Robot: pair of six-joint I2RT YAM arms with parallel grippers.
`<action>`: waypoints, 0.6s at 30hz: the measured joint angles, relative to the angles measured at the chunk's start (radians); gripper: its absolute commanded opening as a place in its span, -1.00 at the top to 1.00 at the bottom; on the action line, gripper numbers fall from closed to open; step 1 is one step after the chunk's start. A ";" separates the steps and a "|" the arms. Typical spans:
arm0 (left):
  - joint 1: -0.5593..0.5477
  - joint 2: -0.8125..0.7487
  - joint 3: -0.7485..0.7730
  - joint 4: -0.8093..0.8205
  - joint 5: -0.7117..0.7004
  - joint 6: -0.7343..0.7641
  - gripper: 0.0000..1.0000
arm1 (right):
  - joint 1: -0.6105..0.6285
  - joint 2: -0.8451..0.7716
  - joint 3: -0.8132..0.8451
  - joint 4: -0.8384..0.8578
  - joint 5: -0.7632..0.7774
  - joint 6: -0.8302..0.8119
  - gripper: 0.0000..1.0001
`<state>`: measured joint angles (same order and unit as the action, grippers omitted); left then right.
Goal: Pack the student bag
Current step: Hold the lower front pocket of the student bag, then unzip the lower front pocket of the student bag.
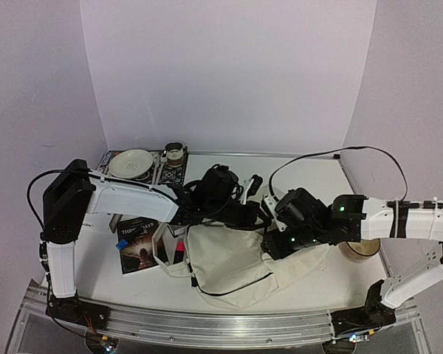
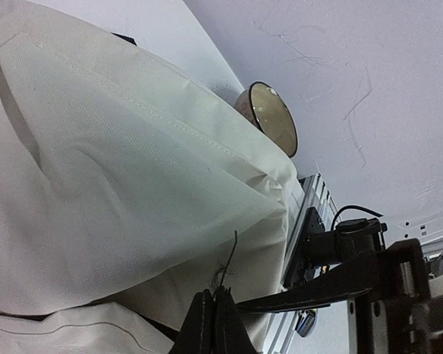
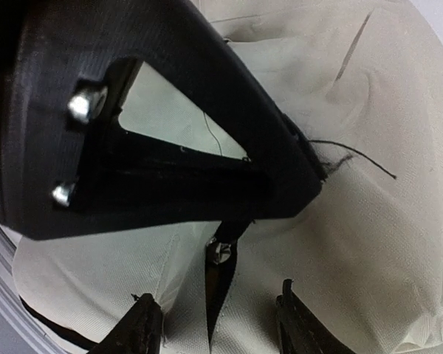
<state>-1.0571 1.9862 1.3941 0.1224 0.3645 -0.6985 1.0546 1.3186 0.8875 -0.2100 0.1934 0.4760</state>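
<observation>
**Top external view: both arms work at the bag's mouth**

The student bag lies slumped at the table's near edge, around 6 o'clock. The left gripper sits at the bag's 12 o'clock rim and the right gripper at its 2 o'clock corner.

The step in hand looks like getting the bag open. In the left wrist view the left fingers are pressed together. They appear to pinch a frayed, black-threaded edge of the cream cloth, which puckers toward them.

In the right wrist view the right fingers stand spread with cloth directly beneath them. A black zipper pull lies between them at 6 o'clock, ungripped.

The next move probably calls for the right jaws to close squarely on that small pull. The right arm would then draw it along the zip while the left pinch keeps the fabric taut. A book lies at the bag's 9 o'clock, near it, likely cargo.
</observation>
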 measured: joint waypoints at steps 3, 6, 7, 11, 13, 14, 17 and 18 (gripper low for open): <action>-0.003 0.002 0.000 -0.001 0.000 -0.007 1.00 | 0.000 0.019 -0.032 0.045 0.009 0.022 0.27; -0.006 0.008 0.000 -0.003 -0.003 -0.007 1.00 | 0.002 0.020 -0.068 0.070 0.022 0.038 0.66; -0.006 0.009 0.000 -0.007 -0.007 -0.007 1.00 | 0.002 0.019 -0.081 0.077 0.027 0.044 0.81; -0.004 0.009 -0.008 -0.012 -0.022 -0.006 1.00 | 0.002 -0.015 -0.129 0.100 0.035 0.055 1.00; 0.001 0.009 -0.015 -0.010 -0.029 -0.006 1.00 | 0.002 -0.050 -0.144 0.099 0.035 0.055 1.00; 0.005 0.009 -0.017 -0.009 -0.031 -0.006 1.00 | 0.002 -0.064 -0.150 0.098 0.035 0.054 1.00; 0.025 0.009 -0.021 -0.007 -0.037 0.001 1.00 | 0.002 -0.103 -0.170 0.095 0.035 0.053 1.00; 0.032 0.009 -0.021 -0.008 -0.041 0.006 1.00 | 0.002 -0.112 -0.176 0.093 0.033 0.052 1.00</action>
<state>-1.0246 1.9953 1.3731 0.1144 0.3232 -0.6925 1.0563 1.2063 0.7118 -0.1170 0.2269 0.5282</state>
